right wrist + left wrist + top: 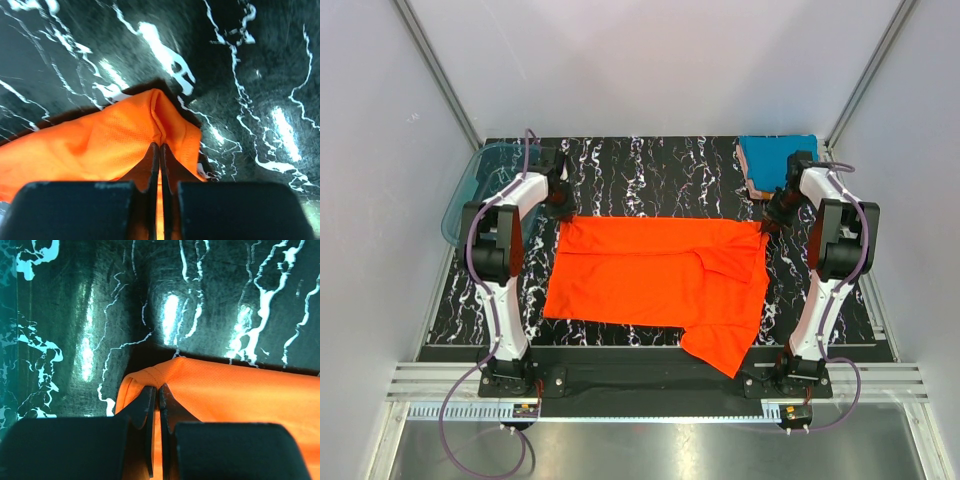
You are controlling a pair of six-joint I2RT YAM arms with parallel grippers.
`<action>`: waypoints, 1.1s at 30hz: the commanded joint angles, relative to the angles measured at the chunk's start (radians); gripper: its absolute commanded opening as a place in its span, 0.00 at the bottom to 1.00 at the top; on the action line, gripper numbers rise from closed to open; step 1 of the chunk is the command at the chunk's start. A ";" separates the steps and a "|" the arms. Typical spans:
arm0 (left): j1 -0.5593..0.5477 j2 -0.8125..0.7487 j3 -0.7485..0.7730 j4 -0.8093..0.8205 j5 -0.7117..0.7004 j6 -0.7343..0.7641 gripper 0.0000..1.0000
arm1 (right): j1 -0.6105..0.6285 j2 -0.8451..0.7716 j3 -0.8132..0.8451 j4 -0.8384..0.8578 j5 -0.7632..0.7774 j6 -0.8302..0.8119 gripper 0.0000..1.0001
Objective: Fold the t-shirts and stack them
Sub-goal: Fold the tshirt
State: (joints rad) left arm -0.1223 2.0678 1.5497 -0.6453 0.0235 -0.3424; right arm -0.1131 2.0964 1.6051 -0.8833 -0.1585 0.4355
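Left gripper: fingers pinched together on orange-red t-shirt, its 10 o'clock corner. T-shirt lies flat mid-table, one flap trailing toward 5 o'clock. Right gripper: fingers clamped on 2 o'clock corner; bite possibly thin. Advice: raise both corners level, equal pace, edge taut, carry toward 6 o'clock.

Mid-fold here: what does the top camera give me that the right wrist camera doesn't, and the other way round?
Top only: the bright orange-red cloth t-shirt spread whole, the translucent teal plastic tub far left, the square-folded teal blue t-shirt far right, and the left claw at the shirt's far-left corner. Right wrist only: the right claw pinched shut on a fold of the shirt's corner, up close. Both: the orange-red shirt and the black white-veined tabletop.
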 commanded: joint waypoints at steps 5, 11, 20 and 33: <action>0.009 0.008 0.085 -0.013 -0.051 -0.006 0.18 | -0.002 -0.012 0.056 -0.029 0.079 -0.030 0.12; 0.004 -0.079 0.107 -0.043 -0.056 -0.020 0.63 | 0.000 -0.088 0.015 -0.054 0.089 -0.030 0.35; 0.003 -0.259 -0.169 -0.036 0.024 -0.087 0.57 | 0.068 -0.246 -0.074 -0.085 0.099 -0.049 0.54; 0.000 -0.232 -0.289 -0.025 0.018 -0.202 0.42 | 0.173 -0.354 -0.280 0.006 -0.096 -0.055 0.54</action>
State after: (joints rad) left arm -0.1215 1.8313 1.2613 -0.6998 0.0315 -0.5102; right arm 0.0479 1.7775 1.3609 -0.9062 -0.1879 0.3954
